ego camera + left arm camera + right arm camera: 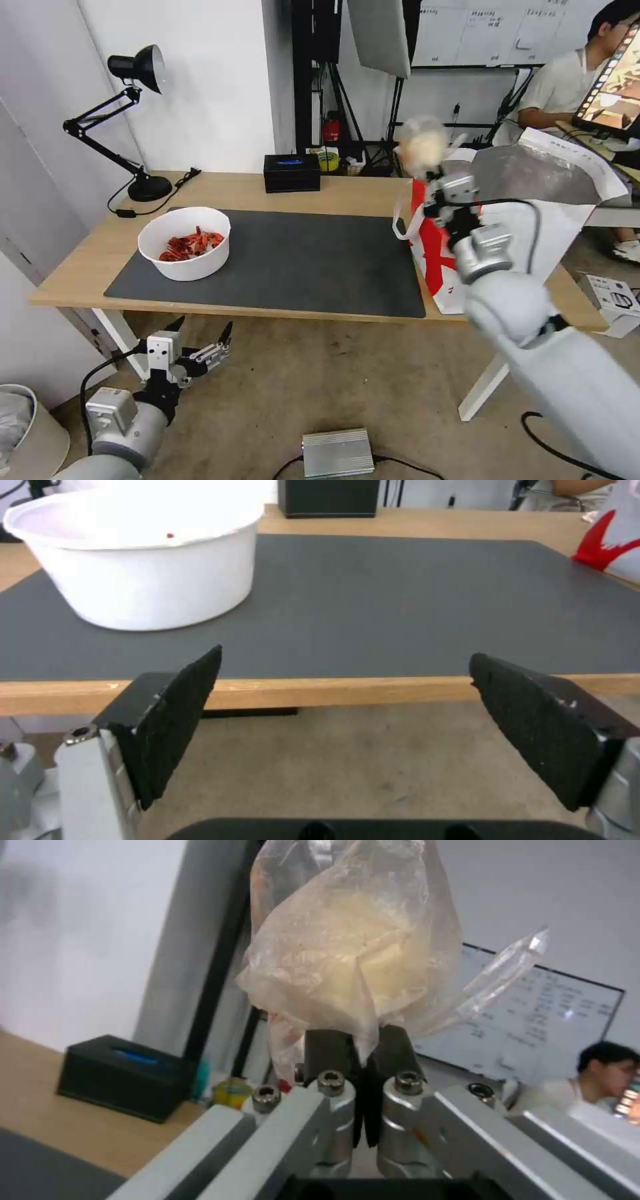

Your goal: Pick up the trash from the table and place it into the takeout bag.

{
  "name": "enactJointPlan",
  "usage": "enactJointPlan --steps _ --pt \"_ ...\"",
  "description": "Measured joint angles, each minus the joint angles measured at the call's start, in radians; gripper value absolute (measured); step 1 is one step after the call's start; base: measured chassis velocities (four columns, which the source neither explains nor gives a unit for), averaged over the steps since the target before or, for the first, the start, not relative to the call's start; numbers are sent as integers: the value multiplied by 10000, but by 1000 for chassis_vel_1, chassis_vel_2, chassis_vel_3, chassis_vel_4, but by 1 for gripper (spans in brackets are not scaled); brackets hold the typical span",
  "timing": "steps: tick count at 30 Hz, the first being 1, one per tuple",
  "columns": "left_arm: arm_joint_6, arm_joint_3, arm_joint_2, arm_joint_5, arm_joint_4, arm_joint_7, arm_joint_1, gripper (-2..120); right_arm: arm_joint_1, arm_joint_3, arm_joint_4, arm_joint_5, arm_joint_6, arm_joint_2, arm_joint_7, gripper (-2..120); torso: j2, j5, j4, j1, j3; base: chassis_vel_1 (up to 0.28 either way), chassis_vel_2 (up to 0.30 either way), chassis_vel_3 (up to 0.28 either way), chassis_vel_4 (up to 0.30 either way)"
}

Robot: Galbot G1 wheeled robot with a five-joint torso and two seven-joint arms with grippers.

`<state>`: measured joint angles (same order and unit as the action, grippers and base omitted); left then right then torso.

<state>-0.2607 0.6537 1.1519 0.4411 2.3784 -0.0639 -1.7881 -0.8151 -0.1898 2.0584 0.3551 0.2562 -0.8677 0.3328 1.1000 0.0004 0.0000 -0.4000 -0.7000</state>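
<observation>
Gripping one knotted clear bag with a pale lump (421, 143) by its lower folds, the right gripper (435, 175) has its two fingers (327, 1050) pressed shut on the plastic and holds the bag up in the air, above the near left edge of the takeout bag's open mouth. One takeout bag (533, 227) stands upright at the right end of the tabletop (80, 267), white with red patches, its silver foil lining showing inside the wide opening and one white strap handle hanging over the side that faces the mat. One dark grey mat (293, 267) covers the middle of the tabletop, and on its left part sits one white round bowl (185, 243) with a heap of red scraps in it. The left gripper (203, 332) hangs slightly higher than the tabletop and in front of its near edge, on the bowl's side, with its two black-padded fingers (175, 715) spread wide apart and nothing between them; from the left wrist view the bowl stands on the mat beyond the edge, well apart from that gripper. At the back of the tabletop there is one black tissue box (292, 173) behind the mat, and one black desk lamp (137, 120) stands at the back left corner with its cord trailing along the wood
</observation>
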Motion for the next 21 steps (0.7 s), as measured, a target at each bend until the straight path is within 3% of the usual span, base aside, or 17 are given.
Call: enactJointPlan --steps 9,21 --pt "55 -359 237 -462 412 79 -341 100 -1295 -2091 1024 1948 31 1483 139 0 1 -3 -1 1 0 0 0 0 0" --pt "22 -400 -55 -282 132 82 30 100 -944 -2089 7 3559 247 1313 418 0 -1 -3 1 -2 -2 0 0 0 0"
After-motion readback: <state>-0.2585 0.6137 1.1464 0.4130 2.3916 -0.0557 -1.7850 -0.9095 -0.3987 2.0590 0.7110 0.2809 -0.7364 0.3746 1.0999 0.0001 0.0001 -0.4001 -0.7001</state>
